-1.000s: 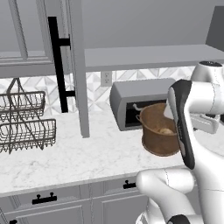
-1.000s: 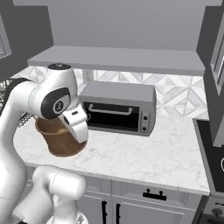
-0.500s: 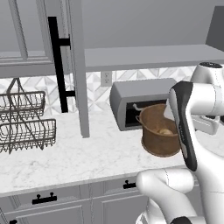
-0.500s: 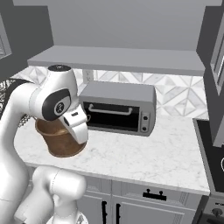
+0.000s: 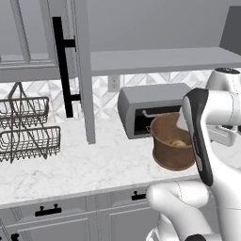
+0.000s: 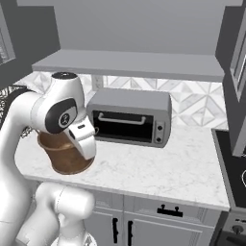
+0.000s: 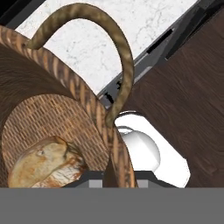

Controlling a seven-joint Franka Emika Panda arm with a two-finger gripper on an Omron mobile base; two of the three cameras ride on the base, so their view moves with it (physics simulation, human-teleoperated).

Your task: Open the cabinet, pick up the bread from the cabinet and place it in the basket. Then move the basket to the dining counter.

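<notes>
Left base view, left to right: wire rack baskets (image 5: 26, 127) sit on the marble desk (image 5: 94, 164) at far left. Next, the cabinet (image 5: 80, 70) door stands open, edge-on, black bar handle (image 5: 61, 66) on its left face; grey shelf (image 5: 160, 59) runs right from it. Toaster oven (image 5: 150, 108) sits under the shelf against the backsplash. The basket (image 5: 172, 146) is in front of the oven's right half, tilted, with part of its rim behind the white forearm. The bread (image 5: 178, 142) lies inside it, low in the bowl. Whether the basket touches the desk: cannot tell from here.

Right base view: basket (image 6: 65, 153) at far left, partly hidden behind the arm's wrist; its base looks level with the desk (image 6: 158, 168) edge. Toaster oven (image 6: 129, 117) just right of it, shelf (image 6: 129, 65) above.

Hand view: camera is right on the basket rim (image 7: 94, 118). Woven wall runs straight down between the finger positions at the bottom edge, so the claw (image 7: 114, 178) straddles the rim next to a side handle (image 7: 109, 48) looping overhead. Fingertips are cut off by the frame; claw appears clamped on the basket wall. Bread (image 7: 43, 164) sits on the basket floor, lower left. Marble desk (image 7: 122, 30) and dark floor (image 7: 183, 105) show beyond the rim.
</notes>
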